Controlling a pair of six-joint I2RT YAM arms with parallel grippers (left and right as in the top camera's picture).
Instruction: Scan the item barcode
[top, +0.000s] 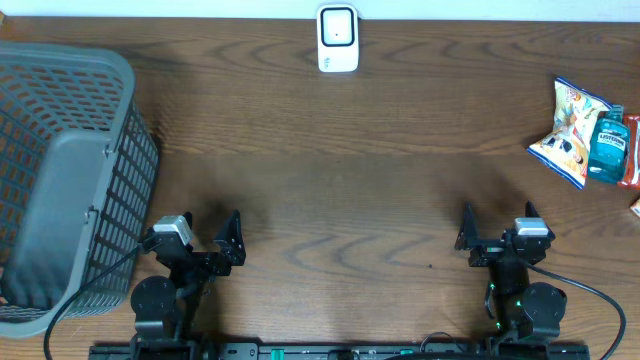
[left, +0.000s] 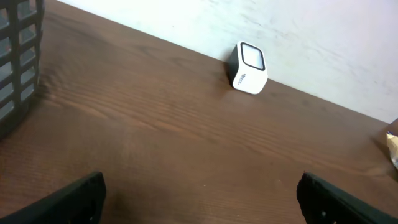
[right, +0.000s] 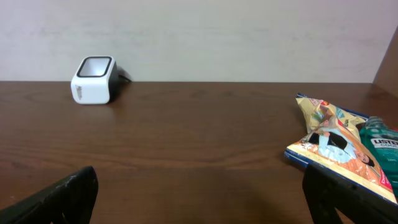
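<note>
Both wide open overhead, left gripper (top: 210, 228) and right gripper (top: 498, 225) holding nothing; snack bag (top: 570, 120) at far right against a mouthwash bottle (top: 607, 147), scanner (top: 338, 38) at the far edge. Through left wrist: scanner ahead, jaws empty. Through right wrist: bag close on the right. Looks light, crinkly, slippery; best pinched along a sealed edge.

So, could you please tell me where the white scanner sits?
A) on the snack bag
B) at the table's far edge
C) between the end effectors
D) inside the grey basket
B: the scanner stands at the far edge of the table, apart from the basket and the snack bag.
</note>
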